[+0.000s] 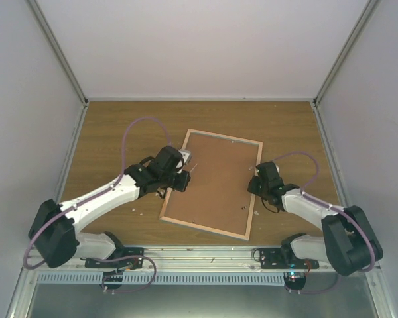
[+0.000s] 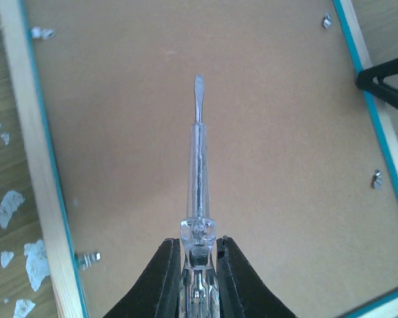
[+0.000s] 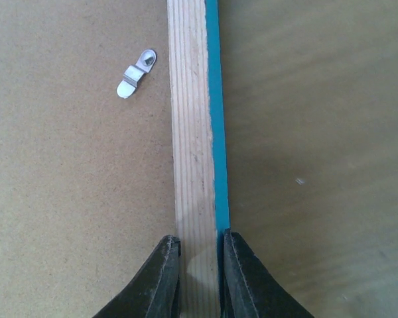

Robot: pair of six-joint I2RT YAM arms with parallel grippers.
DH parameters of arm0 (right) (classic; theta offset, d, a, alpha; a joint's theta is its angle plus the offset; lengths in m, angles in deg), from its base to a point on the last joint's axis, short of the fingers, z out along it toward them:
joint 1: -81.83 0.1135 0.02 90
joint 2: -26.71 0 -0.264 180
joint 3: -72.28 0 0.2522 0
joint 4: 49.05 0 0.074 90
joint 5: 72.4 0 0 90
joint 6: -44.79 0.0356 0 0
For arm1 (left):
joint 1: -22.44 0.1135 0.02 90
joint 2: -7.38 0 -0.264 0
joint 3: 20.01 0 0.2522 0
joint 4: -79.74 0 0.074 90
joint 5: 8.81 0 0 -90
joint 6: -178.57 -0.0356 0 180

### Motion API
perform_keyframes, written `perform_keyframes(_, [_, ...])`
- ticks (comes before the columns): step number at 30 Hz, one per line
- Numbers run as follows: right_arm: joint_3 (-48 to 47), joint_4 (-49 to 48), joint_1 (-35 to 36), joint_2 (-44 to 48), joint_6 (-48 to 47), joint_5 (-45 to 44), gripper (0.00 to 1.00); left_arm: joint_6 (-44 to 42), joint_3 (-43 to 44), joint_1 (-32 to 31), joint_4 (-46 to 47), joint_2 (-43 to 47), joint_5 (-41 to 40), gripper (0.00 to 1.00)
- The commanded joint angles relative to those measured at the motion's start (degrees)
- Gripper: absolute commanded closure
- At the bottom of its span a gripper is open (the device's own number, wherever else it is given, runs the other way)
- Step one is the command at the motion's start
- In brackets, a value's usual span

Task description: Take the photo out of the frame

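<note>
The frame (image 1: 215, 185) lies face down in the middle of the table, its brown fibreboard back and pale wood edging up. The photo is hidden under that back panel. My left gripper (image 1: 184, 173) is at the frame's left edge, shut on a clear-handled flat screwdriver (image 2: 198, 172). The blade tip hovers over the back panel (image 2: 278, 172), touching no clip. My right gripper (image 3: 200, 242) is shut across the frame's right rail (image 3: 192, 132), one finger on the wood's inner side, the other on the turquoise outer edge.
Small metal turn clips sit round the panel: one (image 3: 136, 74) near my right gripper, others (image 2: 88, 257) (image 2: 377, 179) by the left and right rails. White flakes (image 2: 36, 262) litter the wooden table left of the frame. Grey enclosure walls (image 1: 26, 99) bound the table.
</note>
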Motion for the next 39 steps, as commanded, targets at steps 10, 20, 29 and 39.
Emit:
perform_keyframes(10, [4.49,2.01,0.52,8.73,10.24,3.37,0.59,6.37,-7.45,-0.55,5.01,10.19,1.25,1.00])
perform_keyframes(20, [7.55,10.58,2.16,15.04,7.96,8.37,0.43,6.84,-8.04,-1.59,4.83,11.81,1.71,1.00])
perform_keyframes(29, [9.73,10.75,3.96,14.77,4.47,17.81,0.35,6.89,-7.84,-2.04,5.00,11.37,1.44,1.00])
perform_keyframes(39, [3.08,2.76,20.11,6.85,8.98,20.17,0.29,6.35,-7.04,-1.73,3.96,10.85,-1.60,1.00])
